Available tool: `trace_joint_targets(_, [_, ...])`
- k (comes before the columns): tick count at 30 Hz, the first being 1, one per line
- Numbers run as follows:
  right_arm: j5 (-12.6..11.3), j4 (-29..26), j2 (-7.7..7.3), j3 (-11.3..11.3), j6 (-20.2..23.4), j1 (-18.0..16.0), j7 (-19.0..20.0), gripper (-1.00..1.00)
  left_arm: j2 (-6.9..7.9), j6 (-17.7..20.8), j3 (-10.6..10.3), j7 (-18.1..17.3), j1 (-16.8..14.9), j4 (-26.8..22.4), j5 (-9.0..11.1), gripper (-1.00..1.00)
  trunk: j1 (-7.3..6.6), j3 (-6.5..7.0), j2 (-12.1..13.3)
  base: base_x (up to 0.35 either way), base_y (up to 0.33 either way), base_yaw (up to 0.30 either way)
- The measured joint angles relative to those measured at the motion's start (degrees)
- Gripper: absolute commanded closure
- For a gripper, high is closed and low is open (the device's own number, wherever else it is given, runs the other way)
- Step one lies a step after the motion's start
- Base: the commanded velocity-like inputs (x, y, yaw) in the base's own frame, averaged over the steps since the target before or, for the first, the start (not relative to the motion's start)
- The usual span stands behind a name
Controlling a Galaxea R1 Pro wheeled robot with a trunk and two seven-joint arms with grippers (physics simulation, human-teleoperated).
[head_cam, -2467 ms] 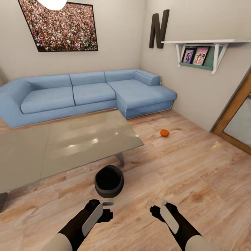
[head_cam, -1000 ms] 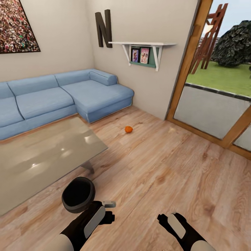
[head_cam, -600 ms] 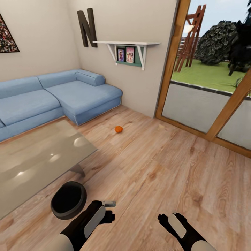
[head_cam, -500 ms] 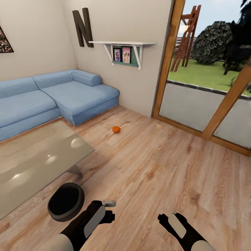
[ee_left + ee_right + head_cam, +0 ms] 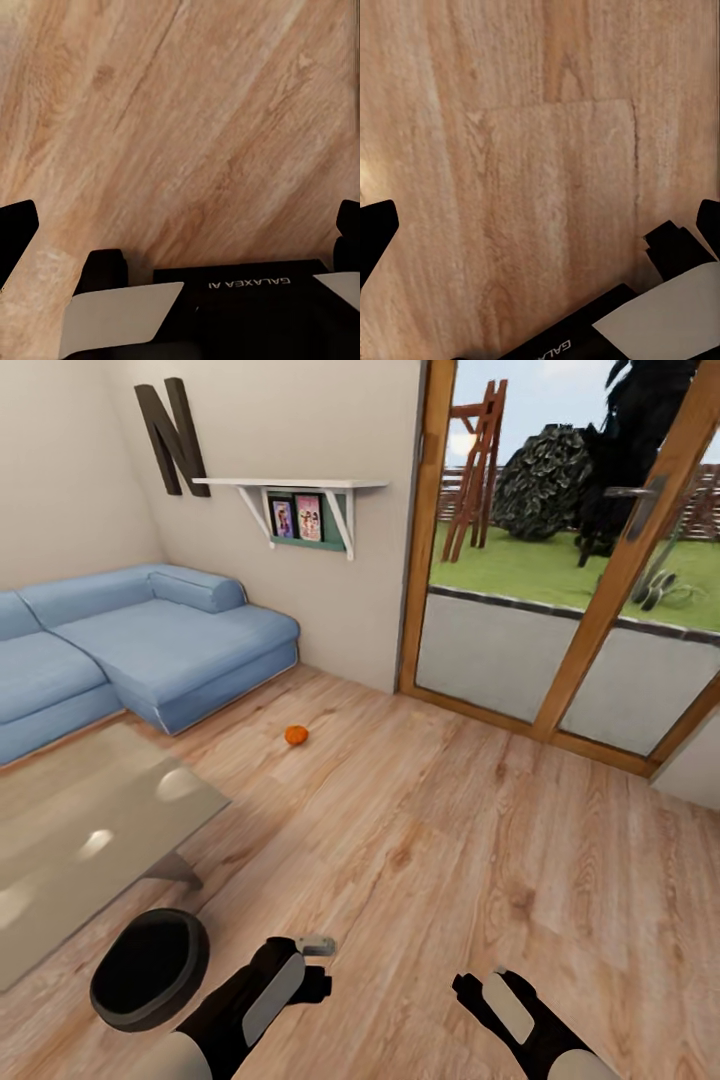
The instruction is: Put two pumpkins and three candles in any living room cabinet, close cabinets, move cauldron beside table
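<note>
Two grippers, left (image 5: 318, 963) and right (image 5: 478, 982), hang empty over the wooden floor (image 5: 450, 840), fingers spread apart. The black cauldron (image 5: 150, 967) stands just beside the glass desk (image 5: 70, 850); farther off, one pumpkin (image 5: 296, 735) lies near the blue sofa (image 5: 190, 640).

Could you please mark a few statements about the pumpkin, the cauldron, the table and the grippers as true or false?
1. The pumpkin lies on the wooden floor. True.
2. The cauldron stands on the table. False: it sits on the floor by the table's near edge.
3. The left gripper holds the pumpkin. False: its fingers are apart with only floor between them in the left wrist view.
4. The right gripper is empty. True.
5. The pumpkin rests on the sofa. False: it is on the floor in front of the sofa.
</note>
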Motion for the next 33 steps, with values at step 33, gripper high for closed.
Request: trace_joint_targets(33, [0.1, 0.0, 0.09, 0.0, -0.1, 0.0, -0.2, -1.00, 0.00, 0.0, -2.4, 0.0, 0.0, 0.0, -0.1, -1.00, -0.03, 0.00, 0.0, 0.291, -0.004, -0.090])
